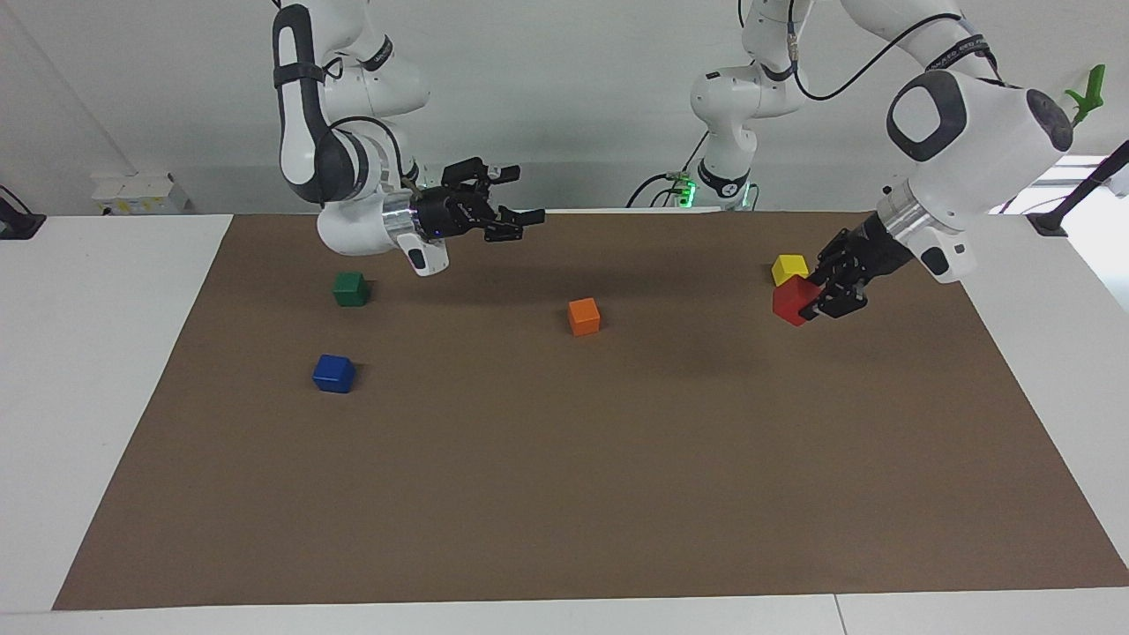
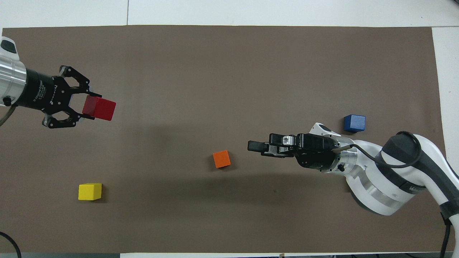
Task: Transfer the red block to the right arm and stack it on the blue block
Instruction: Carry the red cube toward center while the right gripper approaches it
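Left end effector [image 1: 816, 304] clenches the small bright red cube [image 1: 793, 300] aloft, side-on, exposing faces for handover. Right end effector [image 1: 512, 198] spread, waiting above worktop [image 1: 564, 494]; deep blue cube [image 1: 333, 373] untouched.

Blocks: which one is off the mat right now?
The red block. The left gripper holds it in the air at its own end of the table. The yellow, orange, blue and green blocks all sit on the mat.
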Robot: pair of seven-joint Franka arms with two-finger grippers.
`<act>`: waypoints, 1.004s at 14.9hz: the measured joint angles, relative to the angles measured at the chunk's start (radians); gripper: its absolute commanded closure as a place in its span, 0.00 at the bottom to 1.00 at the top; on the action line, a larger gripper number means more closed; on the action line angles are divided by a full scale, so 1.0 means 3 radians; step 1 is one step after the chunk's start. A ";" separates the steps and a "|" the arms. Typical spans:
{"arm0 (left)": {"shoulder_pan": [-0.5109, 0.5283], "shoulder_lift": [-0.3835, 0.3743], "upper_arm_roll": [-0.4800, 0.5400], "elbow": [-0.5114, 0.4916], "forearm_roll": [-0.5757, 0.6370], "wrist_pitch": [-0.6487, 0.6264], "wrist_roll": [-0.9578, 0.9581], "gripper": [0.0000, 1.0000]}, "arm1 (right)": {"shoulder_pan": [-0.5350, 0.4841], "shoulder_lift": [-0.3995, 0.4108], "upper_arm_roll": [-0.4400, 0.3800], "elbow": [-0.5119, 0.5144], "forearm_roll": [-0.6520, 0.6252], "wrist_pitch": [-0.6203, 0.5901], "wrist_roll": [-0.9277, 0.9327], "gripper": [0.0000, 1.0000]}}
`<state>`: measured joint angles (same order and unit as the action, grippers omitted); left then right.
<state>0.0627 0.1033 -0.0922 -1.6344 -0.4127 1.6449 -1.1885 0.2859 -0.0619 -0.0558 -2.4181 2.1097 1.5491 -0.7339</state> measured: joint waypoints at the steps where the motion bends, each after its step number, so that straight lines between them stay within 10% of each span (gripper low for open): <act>1: 0.0000 0.0030 0.0000 0.0128 -0.0094 -0.0179 -0.0105 1.00 | 0.0026 0.0074 -0.0001 -0.0026 0.0113 -0.0158 -0.0097 0.00; 8: -0.0014 0.0113 -0.0036 0.0440 -0.0676 -0.0725 -0.0807 1.00 | 0.0262 0.0638 0.0003 -0.0010 0.0626 -0.0720 -0.0566 0.00; 15: -0.0022 0.0113 -0.0298 0.0484 -0.0953 -0.0705 -0.1403 1.00 | 0.0533 0.0752 0.0003 0.0199 0.0645 -0.0035 -0.0950 0.00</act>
<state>0.0561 0.1371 -0.1816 -1.4892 -0.6987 1.4335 -1.6094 0.4457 0.1638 -0.0549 -2.3584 2.3031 1.5386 -1.0189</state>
